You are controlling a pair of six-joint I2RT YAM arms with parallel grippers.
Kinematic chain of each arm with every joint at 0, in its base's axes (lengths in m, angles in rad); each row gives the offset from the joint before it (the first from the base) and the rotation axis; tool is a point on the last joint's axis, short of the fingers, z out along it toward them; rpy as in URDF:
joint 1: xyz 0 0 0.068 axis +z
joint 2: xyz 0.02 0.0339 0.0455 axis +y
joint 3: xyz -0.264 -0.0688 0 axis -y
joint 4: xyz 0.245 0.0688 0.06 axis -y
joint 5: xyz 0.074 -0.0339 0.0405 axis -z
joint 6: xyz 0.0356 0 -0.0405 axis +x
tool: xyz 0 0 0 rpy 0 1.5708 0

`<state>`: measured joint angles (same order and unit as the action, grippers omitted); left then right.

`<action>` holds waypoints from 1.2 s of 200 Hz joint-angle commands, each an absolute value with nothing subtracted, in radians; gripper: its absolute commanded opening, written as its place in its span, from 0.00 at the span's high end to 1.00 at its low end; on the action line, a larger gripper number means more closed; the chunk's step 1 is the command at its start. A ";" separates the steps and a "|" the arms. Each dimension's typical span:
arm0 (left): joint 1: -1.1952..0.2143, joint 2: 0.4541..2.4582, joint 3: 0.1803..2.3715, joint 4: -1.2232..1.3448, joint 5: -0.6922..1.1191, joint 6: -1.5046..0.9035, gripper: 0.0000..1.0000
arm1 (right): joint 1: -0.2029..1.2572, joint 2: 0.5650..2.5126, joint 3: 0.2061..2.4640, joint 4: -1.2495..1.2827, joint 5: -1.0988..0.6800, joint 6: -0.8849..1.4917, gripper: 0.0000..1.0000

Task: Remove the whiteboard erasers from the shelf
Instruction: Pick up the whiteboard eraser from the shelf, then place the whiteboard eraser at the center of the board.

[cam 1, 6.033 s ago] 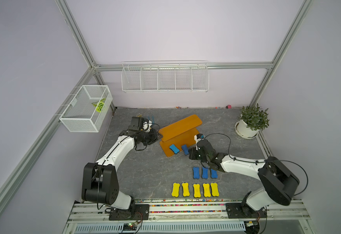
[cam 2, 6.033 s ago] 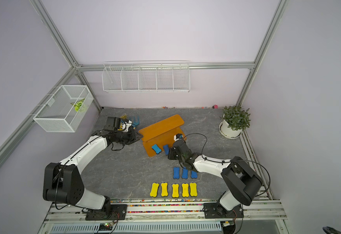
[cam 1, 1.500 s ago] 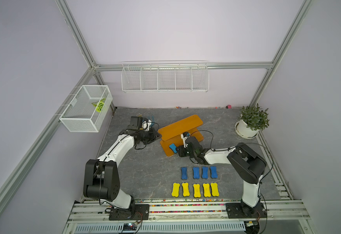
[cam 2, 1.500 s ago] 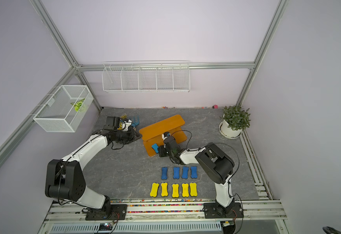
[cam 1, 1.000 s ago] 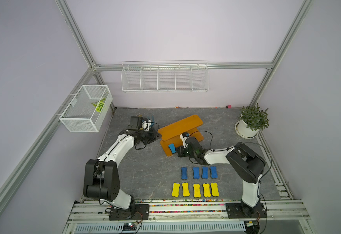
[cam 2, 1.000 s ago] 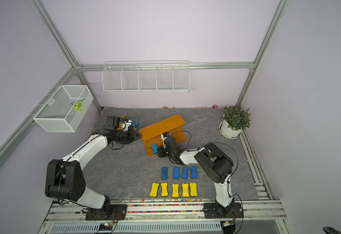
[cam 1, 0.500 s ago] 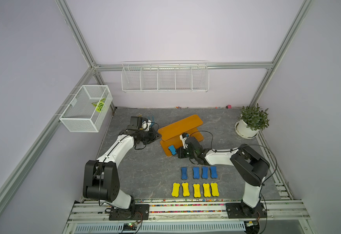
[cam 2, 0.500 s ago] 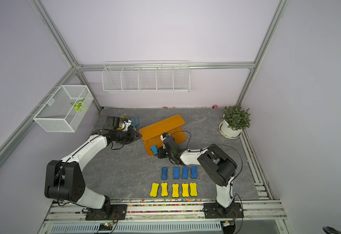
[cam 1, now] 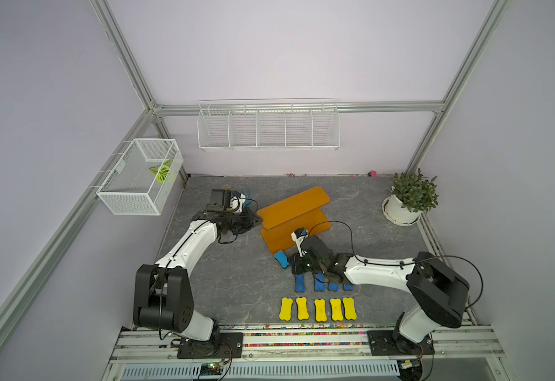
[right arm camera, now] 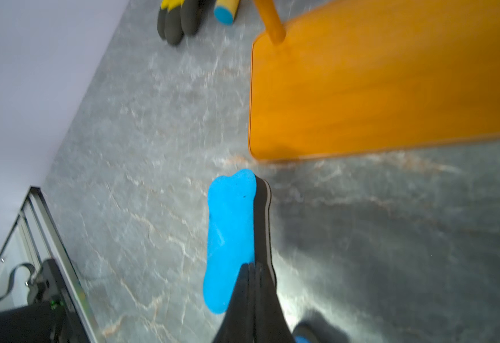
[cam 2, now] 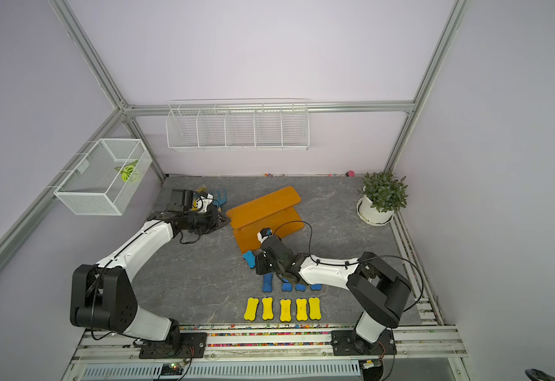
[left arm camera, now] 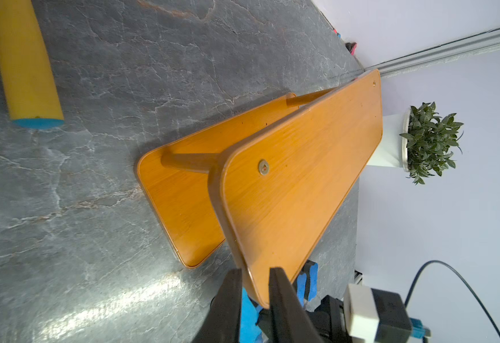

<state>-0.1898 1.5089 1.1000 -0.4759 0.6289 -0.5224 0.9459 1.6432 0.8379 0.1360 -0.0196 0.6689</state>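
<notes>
The orange shelf stands mid-table with both boards bare. My left gripper is shut on the corner of the shelf's top board, one finger on each face. One blue whiteboard eraser is held in my right gripper just off the lower board's front corner. My right gripper is shut, its tips gripping the seam between the eraser's blue foam and dark felt. Several blue erasers lie in a row partly under the right arm. In front of them is a row of several yellow erasers.
A potted plant stands at the back right. White wire baskets hang on the back wall and the left wall. A yellow tube with a blue end and a dark-fingered glove lie behind the left gripper.
The blue eraser has come off the shelf's lower board toward the front, and my right gripper has moved the same way with it. The left gripper stays on the shelf's end.
</notes>
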 commanded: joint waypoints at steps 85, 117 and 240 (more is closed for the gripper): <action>-0.185 1.490 1.076 -0.466 0.627 -0.523 0.77 | 0.954 1.698 0.863 0.017 -0.203 0.617 0.92; -0.183 1.493 1.081 -0.467 0.627 -0.518 0.77 | 0.955 1.710 0.869 0.008 -0.250 0.615 0.83; -0.172 1.493 1.086 -0.469 0.627 -0.514 0.77 | 0.992 1.725 0.906 -0.098 -0.365 0.571 0.71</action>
<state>-0.1810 1.5036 1.0882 -0.4717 0.6289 -0.5220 0.9760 1.7073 0.8745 -0.0708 -0.3332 0.5934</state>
